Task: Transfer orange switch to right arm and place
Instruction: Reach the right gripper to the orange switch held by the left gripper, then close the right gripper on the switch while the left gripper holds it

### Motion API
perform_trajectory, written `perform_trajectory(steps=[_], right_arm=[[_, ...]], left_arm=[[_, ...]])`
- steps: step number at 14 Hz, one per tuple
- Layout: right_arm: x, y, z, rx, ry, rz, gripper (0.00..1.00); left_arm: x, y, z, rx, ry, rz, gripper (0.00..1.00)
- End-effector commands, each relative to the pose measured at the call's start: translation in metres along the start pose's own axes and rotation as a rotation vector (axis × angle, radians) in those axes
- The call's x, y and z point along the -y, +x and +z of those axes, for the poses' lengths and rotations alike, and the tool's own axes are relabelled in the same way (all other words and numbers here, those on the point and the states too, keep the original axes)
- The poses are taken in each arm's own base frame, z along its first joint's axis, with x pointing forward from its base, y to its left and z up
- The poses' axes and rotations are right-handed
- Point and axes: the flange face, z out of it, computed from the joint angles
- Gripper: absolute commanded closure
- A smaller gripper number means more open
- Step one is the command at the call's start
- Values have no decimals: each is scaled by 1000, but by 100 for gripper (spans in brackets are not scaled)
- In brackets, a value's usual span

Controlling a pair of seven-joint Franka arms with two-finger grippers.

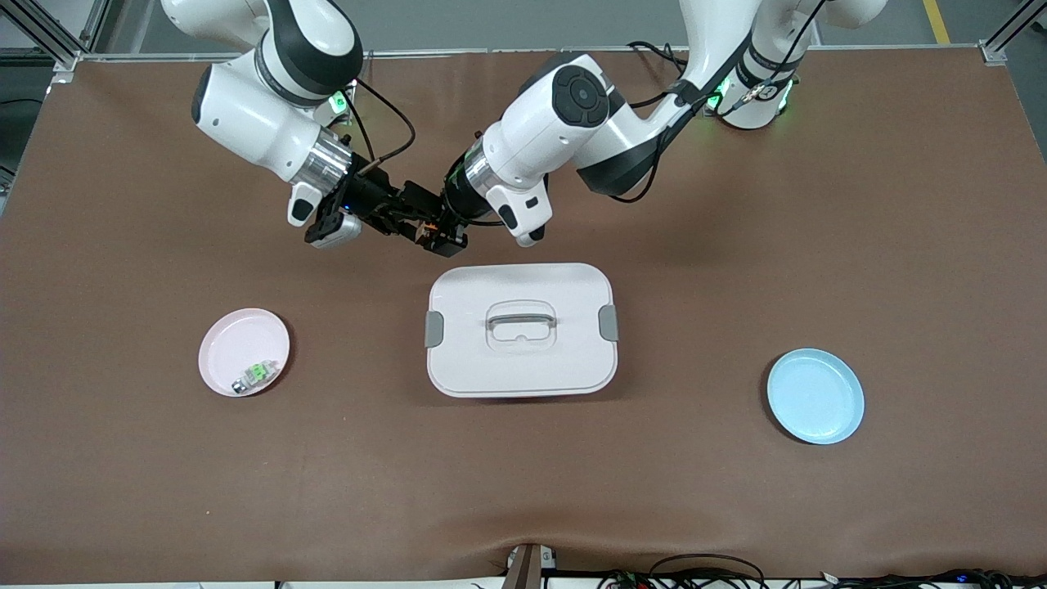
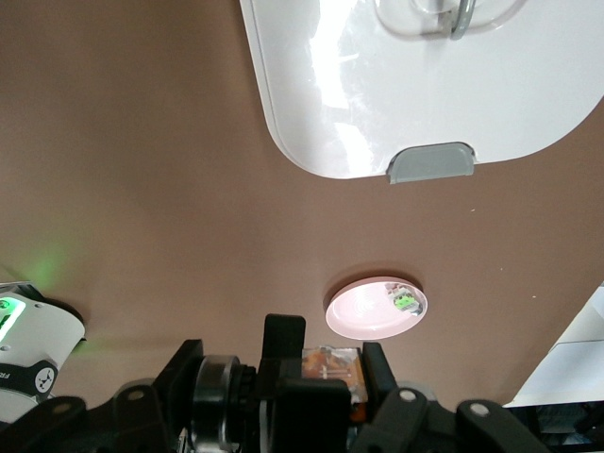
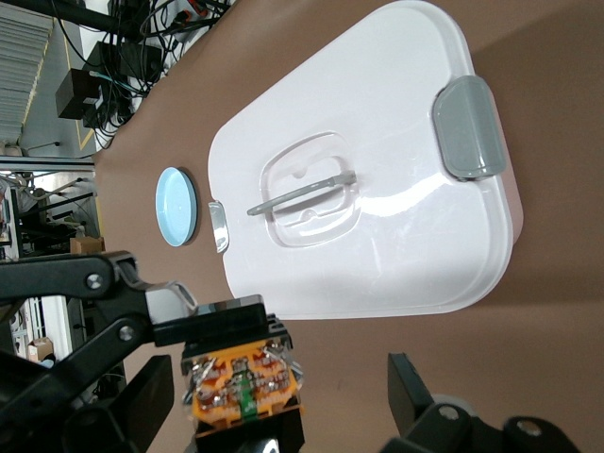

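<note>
The orange switch, a small black block with an orange face, hangs in the air over the brown mat just off the white box's edge. My left gripper is shut on it. In the left wrist view the switch sits between the left gripper's black fingers. My right gripper meets it from the right arm's end, open. In the right wrist view the switch lies between the right gripper's widely spread fingers, close to one and apart from the other.
A white lidded box with a handle sits mid-table. A pink plate holding a small silver part with a green face lies toward the right arm's end. An empty blue plate lies toward the left arm's end.
</note>
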Motion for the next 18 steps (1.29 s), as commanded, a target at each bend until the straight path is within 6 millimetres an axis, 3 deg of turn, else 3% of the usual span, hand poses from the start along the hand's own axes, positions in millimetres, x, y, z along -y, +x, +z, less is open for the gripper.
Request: perform_trajectory(steps=[1,6,9,11,18], right_arm=[[-3,-3,-5,4,24,4,0],[-4,-2,-8,29,30,2,0],[-13,10,-25,55,49,1,0],[-30,25,-46,111,77,3,0],[-14,13,-36,83,65,23,0]], left_arm=[[-2,-5,-2,-6,-24,-2,72],[-1,-5,-1,-7,-22,0,72],[-1,-4,1,-8,-21,-2,72],[-1,-4,1,-8,-21,-1,72],[-1,-5,1,-7,-20,0,72]])
